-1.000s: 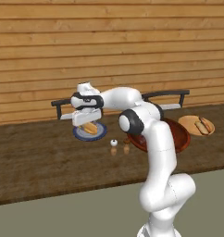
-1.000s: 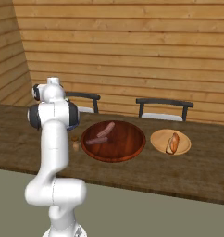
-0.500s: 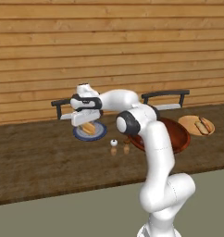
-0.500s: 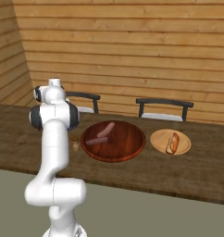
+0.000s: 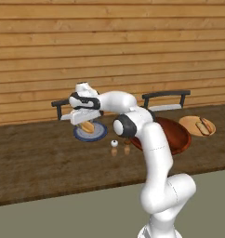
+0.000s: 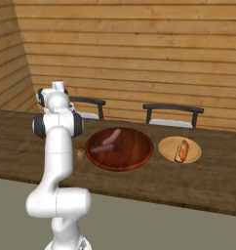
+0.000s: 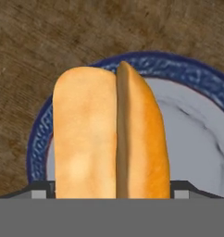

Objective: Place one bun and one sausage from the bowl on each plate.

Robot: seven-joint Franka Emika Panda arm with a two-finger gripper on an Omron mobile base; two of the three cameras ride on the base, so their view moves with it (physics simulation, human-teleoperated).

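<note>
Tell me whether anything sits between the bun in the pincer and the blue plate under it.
Nothing visible does. The bun hangs between the pincer fingers directly over the blue plate, whose grey face shows bare around the bun in the hand view. The two sausages lie in the bowl, off to the side.

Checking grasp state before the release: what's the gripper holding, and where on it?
The gripper holds a bun across its width, one finger on each long side, near one end, above the blue plate. Contact points are hidden.
</note>
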